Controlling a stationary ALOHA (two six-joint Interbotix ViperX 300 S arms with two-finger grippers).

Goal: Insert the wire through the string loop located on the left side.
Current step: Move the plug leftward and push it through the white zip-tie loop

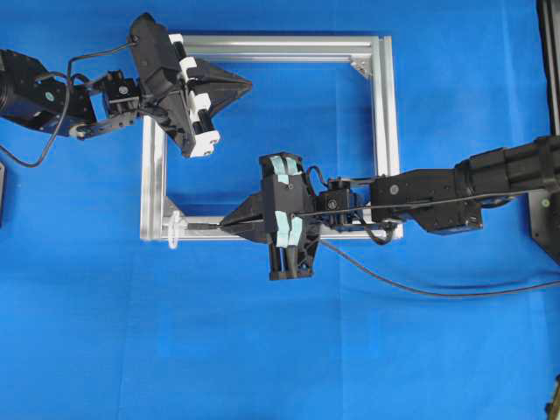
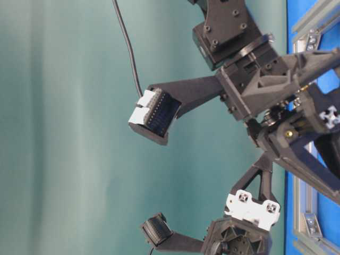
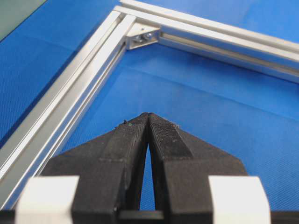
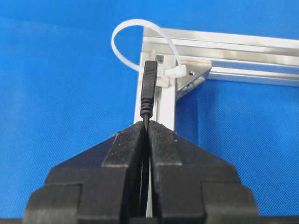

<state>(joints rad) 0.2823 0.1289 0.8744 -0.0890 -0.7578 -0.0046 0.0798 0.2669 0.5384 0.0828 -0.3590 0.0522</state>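
one wire [image 4: 149, 88] in right gripper [image 4: 147, 125], short of string loop [image 4: 140, 44]

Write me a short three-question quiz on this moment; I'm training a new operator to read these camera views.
1. True or false: the right gripper is shut on the wire.
2. Which corner of the aluminium frame carries the string loop in the overhead view? A) upper right B) lower left C) upper left
3. Fill in: the left gripper holds ____.

Key
1. True: its fingers pinch the cable just behind the plug.
2. B
3. Nothing: its fingers are shut on each other, above the blue mat inside the frame.
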